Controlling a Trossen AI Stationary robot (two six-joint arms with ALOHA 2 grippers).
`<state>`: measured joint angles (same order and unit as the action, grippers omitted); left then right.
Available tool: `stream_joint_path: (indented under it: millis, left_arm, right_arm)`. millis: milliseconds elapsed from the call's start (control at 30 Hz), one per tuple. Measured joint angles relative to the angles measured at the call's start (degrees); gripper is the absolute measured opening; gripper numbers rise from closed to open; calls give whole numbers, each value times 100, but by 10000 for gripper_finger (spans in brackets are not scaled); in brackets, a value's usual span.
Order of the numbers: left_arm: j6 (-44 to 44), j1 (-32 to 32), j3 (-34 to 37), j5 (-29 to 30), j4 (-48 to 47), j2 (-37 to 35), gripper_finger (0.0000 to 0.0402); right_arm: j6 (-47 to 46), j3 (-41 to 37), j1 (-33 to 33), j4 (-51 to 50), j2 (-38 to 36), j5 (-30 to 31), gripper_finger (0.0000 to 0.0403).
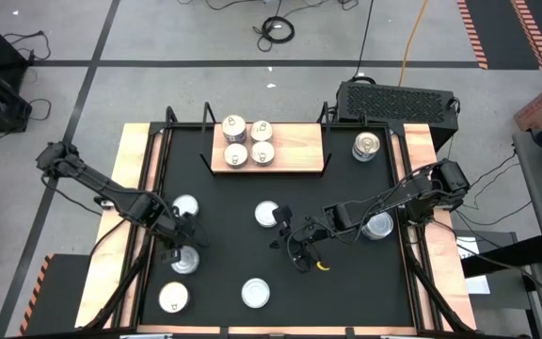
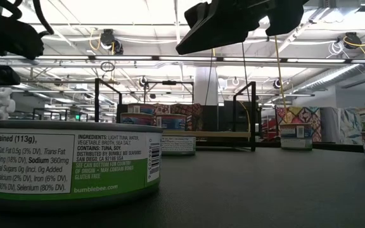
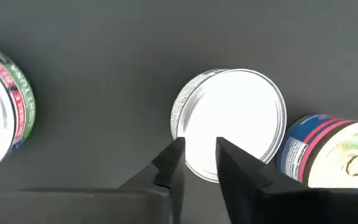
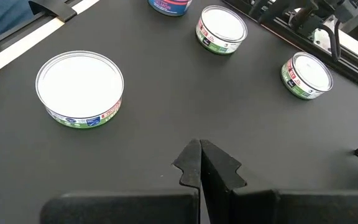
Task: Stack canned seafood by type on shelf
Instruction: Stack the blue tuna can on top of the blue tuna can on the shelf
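A: Tins?
B: At least five tins [image 1: 248, 142] sit on the shelf [image 1: 294, 147]; others lie scattered on the desk [image 1: 224, 231].
A: End effectors?
B: My left end effector [image 3: 199, 148] is slightly apart over a silver tin [image 3: 232, 118]; my right end effector [image 4: 200, 149] is together, above bare desk.

a: where am i driving this thing, a warehouse?
b: looks like a big robotics lab to me. i see a grey tiled floor [image 1: 205, 38] with loose cables [image 1: 276, 28], striped hazard tape [image 1: 471, 33], ceiling strip lights [image 2: 138, 9], and more black rig frames [image 2: 109, 95] behind.
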<state>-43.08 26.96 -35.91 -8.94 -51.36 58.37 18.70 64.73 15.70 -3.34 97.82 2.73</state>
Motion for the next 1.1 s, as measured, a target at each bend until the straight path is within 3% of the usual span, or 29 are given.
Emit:
stream_joint_path:
  millis: [167, 267, 400, 600, 700, 867, 1100]
  left_arm:
    - [-346, 14, -208, -708, 308, 0, 108]
    - [-1096, 122, -282, -1090, 892, -2, 109]
    - [-2080, 489, -285, -1175, 1631, 0, 109]
    - [-3527, 1310, -174, -303, 1582, 1, 109]
    - [-4140, 1692, -124, -233, 1639, 93, 109]
    - [-4698, 2315, -124, -219, 1638, 280, 109]
    - [-4809, 2717, -124, 584, 1486, 657, 109]
  right_arm:
    - [0, 0, 0, 1, 0, 1, 0]
    - [-8, 0, 0, 1, 0, -1, 0]
    - [-75, 0, 0, -2, 0, -1, 0]
    - [-107, 0, 0, -194, 0, -1, 0]
    - [-165, 0, 0, -286, 0, -3, 0]
    - [-201, 0, 0, -286, 0, -1, 0]
    - [-304, 0, 0, -246, 0, -1, 0]
